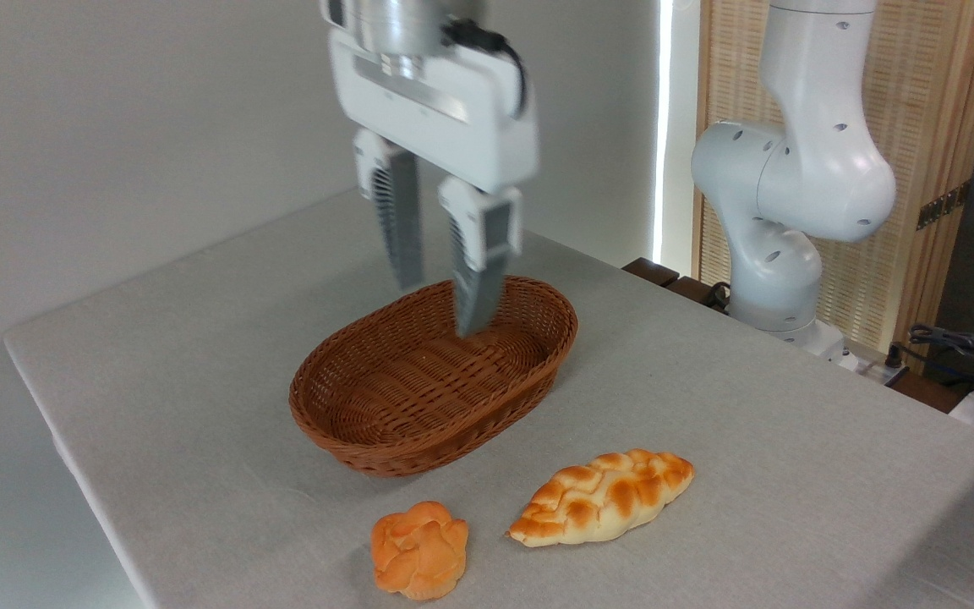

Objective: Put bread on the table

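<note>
The gripper [440,309] is hanging above the wicker basket [434,377], its two fingers pointing downward with a wide gap between them and nothing held in that gap. The finger tips are showing against the far part of the basket, one near the far rim and the other a little lower against the inner wall; whether they are touching the weave is not clear. The basket is sitting on the grey tabletop [157,355] with nothing showing inside it.

The bread [602,497], a braided loaf with toasted brown patches, is lying flat on the tabletop in front of the basket and to its right, apart from the rim. A small round orange bun [418,549] is resting just beside the loaf's left tip, nearer the front edge, without touching it.

The white arm [796,178] is standing behind the tabletop's right side, with a slatted wooden screen [943,127] behind it and some cables [956,342] lying at the far right
</note>
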